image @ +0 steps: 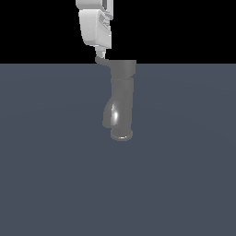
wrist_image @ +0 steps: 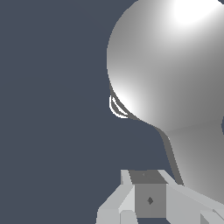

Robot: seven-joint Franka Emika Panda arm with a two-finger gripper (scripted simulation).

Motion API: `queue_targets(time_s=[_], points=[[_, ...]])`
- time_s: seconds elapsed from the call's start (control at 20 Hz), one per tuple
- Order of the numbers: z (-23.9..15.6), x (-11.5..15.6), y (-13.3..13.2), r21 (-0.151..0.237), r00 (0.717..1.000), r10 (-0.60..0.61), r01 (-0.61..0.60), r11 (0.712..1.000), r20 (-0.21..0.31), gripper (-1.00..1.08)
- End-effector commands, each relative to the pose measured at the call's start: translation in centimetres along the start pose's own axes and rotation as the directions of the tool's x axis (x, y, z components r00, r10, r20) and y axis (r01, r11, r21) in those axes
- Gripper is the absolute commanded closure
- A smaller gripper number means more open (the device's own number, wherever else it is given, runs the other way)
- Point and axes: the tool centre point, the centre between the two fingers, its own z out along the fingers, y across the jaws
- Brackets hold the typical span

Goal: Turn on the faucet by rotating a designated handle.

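The grey faucet point(image: 122, 99) stands upright on the floor in the middle of the exterior view, its glossy spout point(image: 111, 115) curving down toward that view's left. The thin handle point(image: 103, 61) sticks out of the wide top cap toward the same side. My gripper point(image: 100, 54) hangs straight above the handle's tip, fingers together, touching or almost touching it. In the wrist view the faucet's round cap point(wrist_image: 175, 65) fills the upper right, and the handle point(wrist_image: 173, 157) runs from it to beside my gripper point(wrist_image: 148, 200). Nothing is held between the fingers.
A flat dark blue-grey floor point(image: 50, 175) spreads around the faucet on every side. The background above the floor's far edge is black.
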Motion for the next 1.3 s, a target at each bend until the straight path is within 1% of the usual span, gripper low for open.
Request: queue_targets(time_s=[0.0, 0.2, 0.25, 0.3, 1.25], points=[[0.0, -0.5, 1.3, -0.01, 1.0, -0.005, 0.005, 1.0, -0.002, 1.08], [0.0, -0.9, 2.6, -0.01, 1.0, -0.005, 0.005, 1.0, -0.002, 1.08], [0.0, -0.9, 2.6, -0.01, 1.0, -0.005, 0.005, 1.0, -0.002, 1.08], [0.0, -0.7, 1.9, -0.002, 1.0, -0.003, 0.003, 1.0, -0.001, 1.08], [-0.1, 1.9, 7.6, -0.009, 1.0, -0.005, 0.005, 1.0, -0.002, 1.08]])
